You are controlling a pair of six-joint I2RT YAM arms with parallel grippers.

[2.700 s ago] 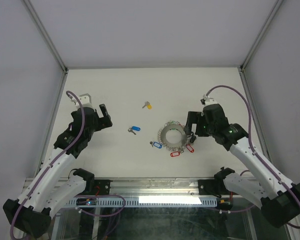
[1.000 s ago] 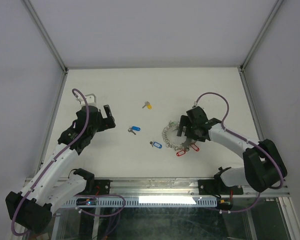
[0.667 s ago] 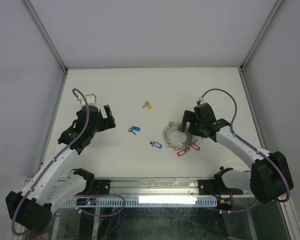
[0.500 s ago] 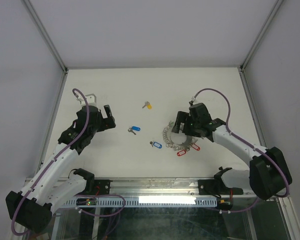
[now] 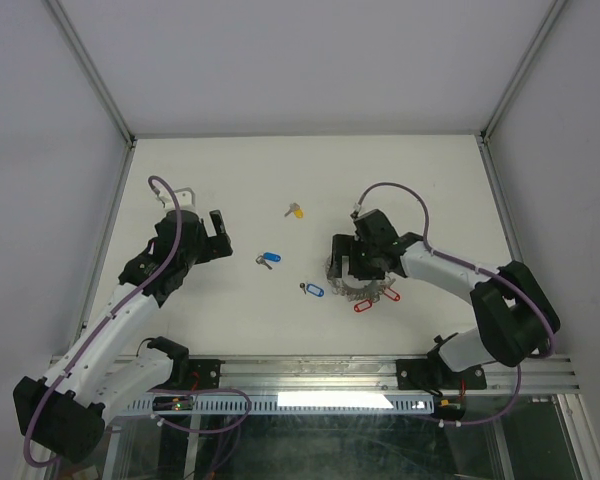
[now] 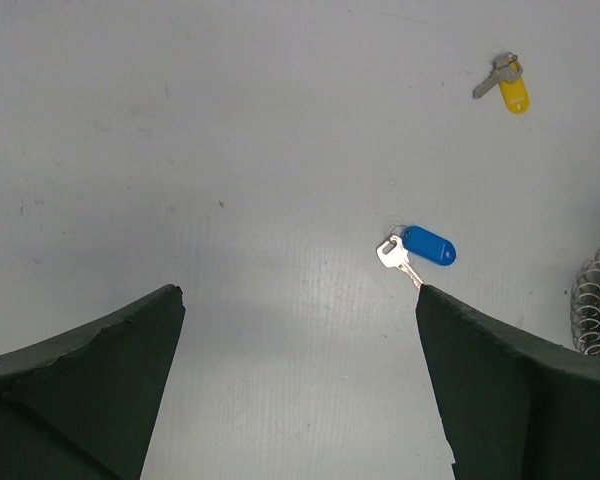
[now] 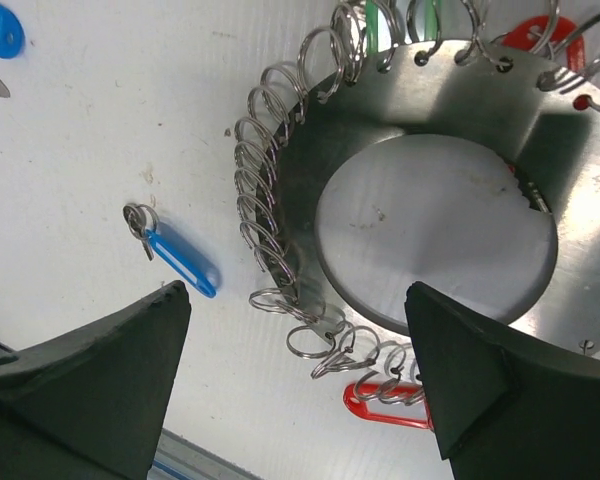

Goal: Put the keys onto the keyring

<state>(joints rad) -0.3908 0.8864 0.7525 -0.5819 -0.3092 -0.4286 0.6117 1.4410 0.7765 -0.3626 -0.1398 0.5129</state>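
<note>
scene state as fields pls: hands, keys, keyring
left hand: open, empty, over the table
right hand: open, empty, over keyring
keyring: flat on table
blue key: loose, between the hands
yellow key: loose, farther back
second blue key: beside keyring, looks unattached

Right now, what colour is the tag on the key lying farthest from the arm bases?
Yellow. The key's tag shows best in the left wrist view.
</note>
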